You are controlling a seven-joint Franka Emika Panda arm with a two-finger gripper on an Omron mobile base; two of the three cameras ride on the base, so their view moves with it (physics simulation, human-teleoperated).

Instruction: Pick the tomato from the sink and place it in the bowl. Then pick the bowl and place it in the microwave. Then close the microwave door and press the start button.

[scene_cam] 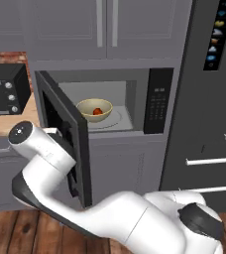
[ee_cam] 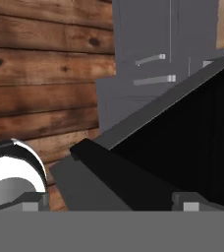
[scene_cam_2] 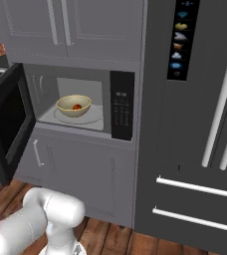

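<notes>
Claw spread wide, nothing between the tips, and that's the hand view: two small grey fingertips, one at 7 o'clock and one at 5 o'clock, well apart. Right in front of them sits the door, its dark window filling the 3 o'clock side and its dark handle running as a bar from the centre toward 5 o'clock, just between the tips. Whether a tip touches it, I can't tell. Past the door, wooden floor from 9 to 11 o'clock and grey cabinet fronts with two short silver pulls at 12.

Out to the left base view: the arm bends up at 8 o'clock, its wrist tucked behind the open door, which swings out toward us from its hinge on the left. One microwave, cavity open at centre. Inside, one bowl on the turntable, and one tomato sitting in the bowl. One black keypad at 2 o'clock of the bowl. One black toaster oven at 9 o'clock on a wooden counter. One dark fridge at 3 o'clock.

Right base view agrees: bowl with tomato inside the microwave, door hanging open at 9 o'clock, fridge from 1 to 5 o'clock.
</notes>
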